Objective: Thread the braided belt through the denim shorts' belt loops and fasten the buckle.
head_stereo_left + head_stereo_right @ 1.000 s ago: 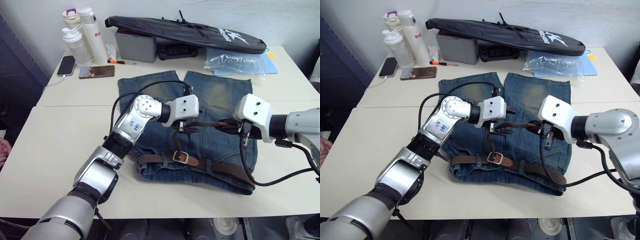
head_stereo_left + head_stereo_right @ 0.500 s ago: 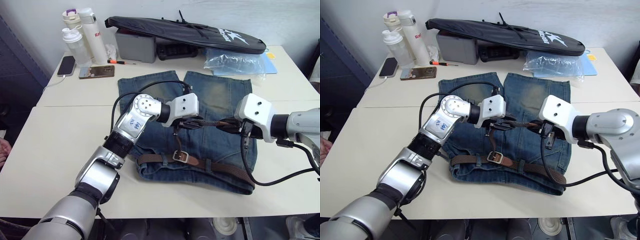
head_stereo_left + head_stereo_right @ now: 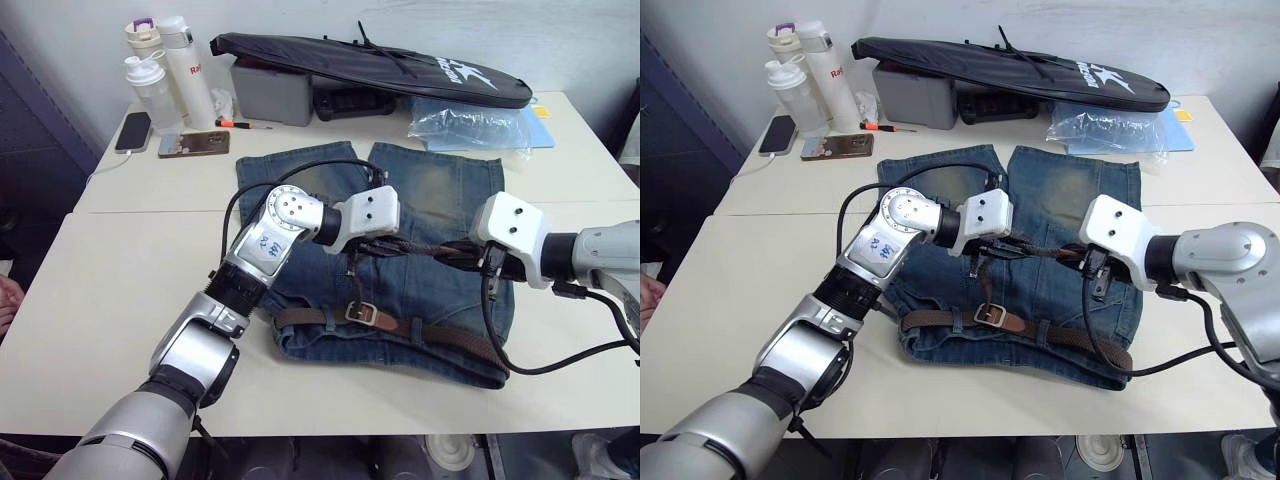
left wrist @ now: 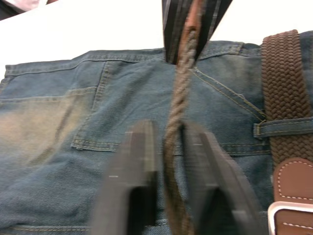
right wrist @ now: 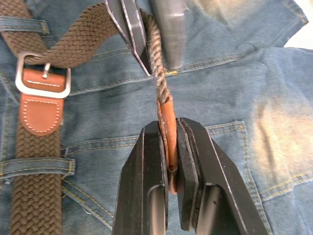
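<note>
The denim shorts point(image 3: 440, 190) lie flat on the table with the waistband toward me. The braided belt point(image 3: 450, 340) runs along that waistband under the belt loops point(image 4: 283, 127), and its buckle point(image 3: 361, 313) rests near the middle. From the buckle the belt's free end rises and stretches level above the shorts between both grippers. My left gripper point(image 3: 383, 243) is shut on the woven strand point(image 4: 172, 112). My right gripper point(image 3: 462, 252) is shut on the belt's tan leather tip point(image 5: 167, 122). In the right wrist view, the buckle point(image 5: 41, 73) lies beside another belt loop point(image 5: 34, 166).
At the back left stand bottles point(image 3: 165, 70) and two phones point(image 3: 193, 143). A grey box point(image 3: 270, 92), a long black bag point(image 3: 370, 65) and a clear plastic bag point(image 3: 470, 125) line the back. Black cables point(image 3: 560, 355) hang from both wrists.
My left gripper was open around the lifted belt strand and has shut on it. The right gripper has kept its hold on the belt's tip, and the strand now lies straighter between the two.
</note>
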`<state>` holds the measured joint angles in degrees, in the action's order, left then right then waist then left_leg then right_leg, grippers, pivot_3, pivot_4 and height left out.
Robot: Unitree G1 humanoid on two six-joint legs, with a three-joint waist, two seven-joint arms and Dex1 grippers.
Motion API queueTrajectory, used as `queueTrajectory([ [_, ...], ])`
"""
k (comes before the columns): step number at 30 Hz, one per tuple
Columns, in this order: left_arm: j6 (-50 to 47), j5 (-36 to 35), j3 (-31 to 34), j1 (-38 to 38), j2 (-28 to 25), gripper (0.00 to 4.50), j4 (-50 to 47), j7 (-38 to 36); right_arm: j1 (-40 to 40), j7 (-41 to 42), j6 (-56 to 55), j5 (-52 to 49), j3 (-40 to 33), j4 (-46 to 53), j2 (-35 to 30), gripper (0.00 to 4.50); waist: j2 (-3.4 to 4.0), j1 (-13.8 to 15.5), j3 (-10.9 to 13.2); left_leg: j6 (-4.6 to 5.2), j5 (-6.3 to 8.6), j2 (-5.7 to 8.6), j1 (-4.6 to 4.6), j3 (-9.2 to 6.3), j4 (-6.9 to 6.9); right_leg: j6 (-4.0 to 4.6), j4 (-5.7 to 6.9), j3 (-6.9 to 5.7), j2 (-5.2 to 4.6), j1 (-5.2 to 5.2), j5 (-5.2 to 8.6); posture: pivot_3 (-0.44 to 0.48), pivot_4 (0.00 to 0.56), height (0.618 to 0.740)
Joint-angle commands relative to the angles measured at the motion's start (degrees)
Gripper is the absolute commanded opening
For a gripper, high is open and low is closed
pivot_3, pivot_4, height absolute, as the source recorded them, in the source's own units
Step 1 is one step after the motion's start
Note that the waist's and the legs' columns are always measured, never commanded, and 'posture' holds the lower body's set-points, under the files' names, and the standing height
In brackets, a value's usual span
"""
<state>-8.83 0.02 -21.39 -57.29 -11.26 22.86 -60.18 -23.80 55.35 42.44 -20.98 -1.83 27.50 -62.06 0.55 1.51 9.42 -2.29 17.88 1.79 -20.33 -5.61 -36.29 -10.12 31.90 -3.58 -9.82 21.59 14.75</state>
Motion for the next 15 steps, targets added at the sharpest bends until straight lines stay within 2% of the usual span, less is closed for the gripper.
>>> queueTrajectory([
  [1, 0.39, -0.18, 0.53, -0.39, -0.17, 0.02, -2.72, -0.02, -0.58, 0.18, -0.40, -0.39, -1.43, 1.42, -0.63, 0.00, 0.01, -0.01, 0.00, 0.00, 0.00, 0.00, 0.00, 0.00, 0.00, 0.00, 0.00, 0.00, 0.00, 0.00, 0.00, 0.000, 0.150, 0.740],
  [9, 0.70, 1.44, 0.70, -0.84, -0.40, 0.02, -0.70, 1.95, -0.85, -0.25, 1.91, -2.54, -2.41, 2.39, 0.40, 0.00, 0.01, 0.00, -0.01, 0.00, 0.00, 0.00, 0.00, 0.00, -0.01, 0.00, 0.01, 0.00, 0.00, 0.00, 0.00, 0.000, 0.150, 0.740],
  [11, 0.46, 2.08, 0.87, -1.18, -0.45, 0.00, -0.06, 2.98, -1.11, -1.08, 3.62, -4.90, -3.56, 3.10, 1.92, 0.93, 0.00, 0.00, 0.00, 0.00, 0.00, 0.00, 0.00, 0.00, -0.01, 0.01, 0.01, 0.00, 0.00, 0.00, 0.00, 0.000, 0.150, 0.740],
  [12, 0.16, 2.33, 0.85, -1.07, -0.60, 0.00, -0.04, 3.34, -0.79, -0.78, 4.59, -5.97, -4.02, 3.85, 1.86, 1.18, 0.03, 0.01, -0.02, 0.00, 0.00, 0.00, 0.00, -0.01, -0.02, 0.01, 0.02, 0.00, 0.00, 0.00, -0.01, 0.000, 0.150, 0.740],
  [15, -3.09, 1.16, 1.42, 0.58, -1.06, 0.00, -1.70, 2.57, 0.99, 0.09, 9.16, -10.47, -6.62, 6.65, 1.02, 2.57, 0.06, 0.02, -0.03, 0.01, -0.01, 0.00, 0.00, 0.00, -0.03, 0.01, 0.03, 0.00, 0.00, -0.01, -0.02, 0.000, 0.150, 0.740],
])
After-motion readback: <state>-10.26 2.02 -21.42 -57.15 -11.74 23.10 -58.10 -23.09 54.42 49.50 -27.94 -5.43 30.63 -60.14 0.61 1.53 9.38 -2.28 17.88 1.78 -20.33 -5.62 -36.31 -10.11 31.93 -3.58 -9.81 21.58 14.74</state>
